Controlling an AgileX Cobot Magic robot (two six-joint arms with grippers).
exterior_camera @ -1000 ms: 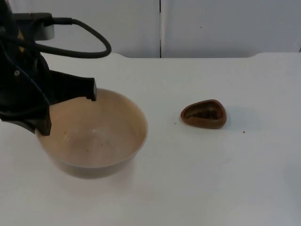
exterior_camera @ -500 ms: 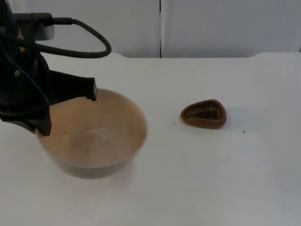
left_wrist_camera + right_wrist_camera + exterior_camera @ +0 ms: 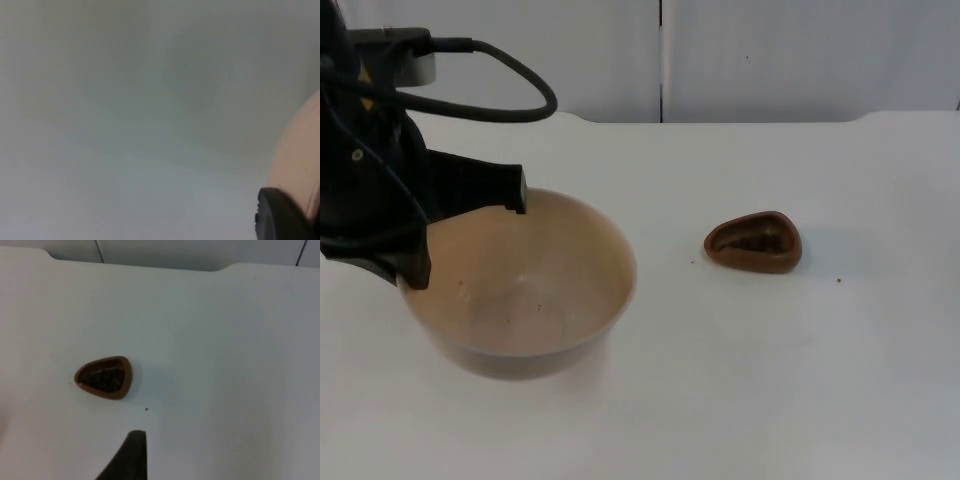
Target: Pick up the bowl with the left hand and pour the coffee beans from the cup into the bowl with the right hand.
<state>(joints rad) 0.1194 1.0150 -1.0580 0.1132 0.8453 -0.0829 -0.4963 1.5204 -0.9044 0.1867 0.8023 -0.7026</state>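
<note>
A: Where is the left tool (image 3: 465,235)?

B: In the top view it sits at the left rim of the tan bowl (image 3: 520,285). Its black fingers are together at the near left rim, and the rim wall lies between them. It looks clamped on the bowl, though the contact itself is hard to make out from above. The left wrist view has a black fingertip (image 3: 280,215) right against the bowl's pale wall (image 3: 300,160).

A: Is the bowl up off the counter?

B: I cannot tell. Its shadow lies tight under it on the white counter (image 3: 770,380). A few dark specks dot its inside.

A: And the right tool?

B: The right wrist view has one of its dark fingertips (image 3: 131,457) over bare counter, well apart from the cup (image 3: 103,377). I cannot tell whether that tool is wide or narrow.

A: Where does the cup lie?

B: To the right of the bowl and apart from it, a small brown teardrop-shaped cup (image 3: 755,242) with dark coffee beans (image 3: 752,243) inside. Small specks lie on the counter beside it, and the grey partition wall (image 3: 800,55) closes the far edge.
</note>
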